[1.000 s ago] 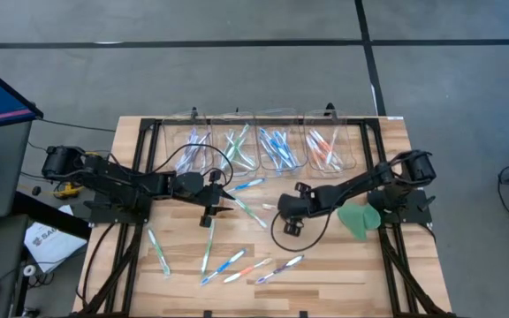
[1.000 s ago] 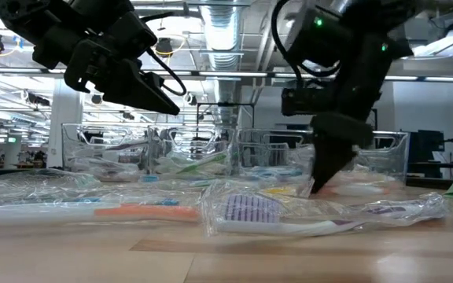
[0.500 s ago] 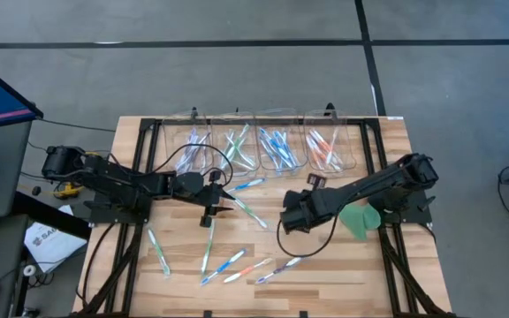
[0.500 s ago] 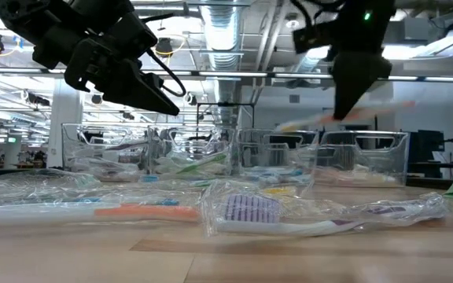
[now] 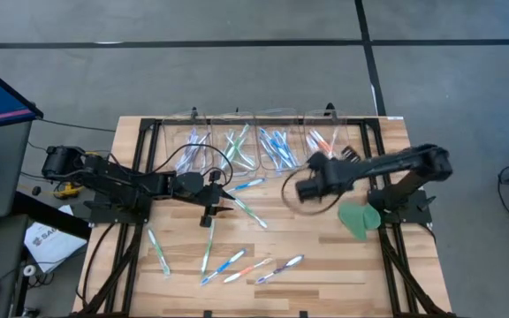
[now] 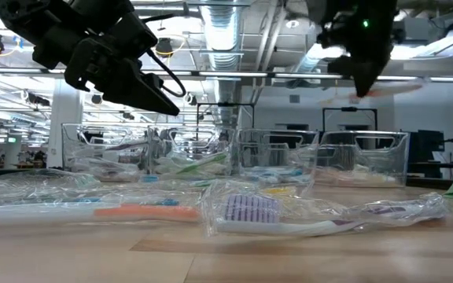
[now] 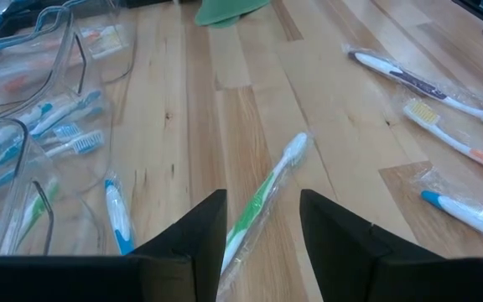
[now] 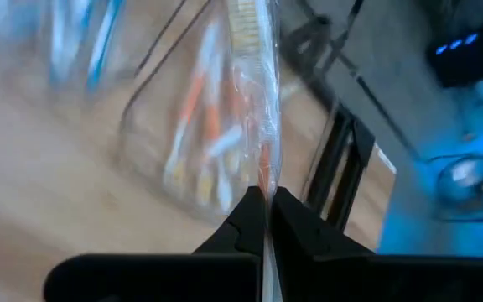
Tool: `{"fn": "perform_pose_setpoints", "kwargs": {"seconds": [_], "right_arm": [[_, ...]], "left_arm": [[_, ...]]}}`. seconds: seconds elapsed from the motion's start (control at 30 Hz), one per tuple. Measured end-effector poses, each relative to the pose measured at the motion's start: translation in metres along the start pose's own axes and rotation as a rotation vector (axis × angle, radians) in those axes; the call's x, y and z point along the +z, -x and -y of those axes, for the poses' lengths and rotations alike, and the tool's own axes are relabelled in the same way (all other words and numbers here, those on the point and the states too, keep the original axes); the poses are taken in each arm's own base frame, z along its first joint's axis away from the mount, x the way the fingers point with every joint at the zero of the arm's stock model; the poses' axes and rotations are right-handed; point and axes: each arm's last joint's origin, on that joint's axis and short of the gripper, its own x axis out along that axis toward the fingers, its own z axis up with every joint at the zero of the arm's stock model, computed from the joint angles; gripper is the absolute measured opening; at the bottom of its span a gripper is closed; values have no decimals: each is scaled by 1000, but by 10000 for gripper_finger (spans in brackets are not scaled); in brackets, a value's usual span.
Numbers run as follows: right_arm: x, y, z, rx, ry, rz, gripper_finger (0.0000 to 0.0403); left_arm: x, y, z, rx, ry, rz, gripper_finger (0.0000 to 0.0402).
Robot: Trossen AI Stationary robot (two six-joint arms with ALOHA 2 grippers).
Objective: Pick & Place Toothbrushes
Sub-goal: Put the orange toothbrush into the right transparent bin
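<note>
My right claw point(image 8: 267, 220) is clamped shut on a wrapped orange toothbrush point(image 8: 254, 92), held in the air above the worktop point(image 5: 343, 265) just in front of the rightmost clear bin point(image 5: 330, 146). My left claw point(image 7: 262, 222) stands partly open and empty, above a green toothbrush point(image 7: 262, 197) lying on the worktop. Other toothbrushes point(image 5: 250, 265) lie loose near the front edge. No writing is legible.
</note>
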Motion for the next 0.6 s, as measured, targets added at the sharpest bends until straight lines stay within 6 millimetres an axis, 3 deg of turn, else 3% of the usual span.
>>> {"fn": "perform_pose_setpoints", "kwargs": {"seconds": [0.1,0.27,0.43,0.6], "right_arm": [[7,-10,35,1,-148,-10,0],[22,-46,65,76,-330,-24,1],[39,-88,69,248,-335,-9,1],[44,-119,69,213,-352,-90,18]], "left_arm": [[0,0,0,0,10,-1,144],[0,0,0,1,10,4,144],[0,0,0,0,17,3,144],[0,0,0,0,34,3,144]]}}
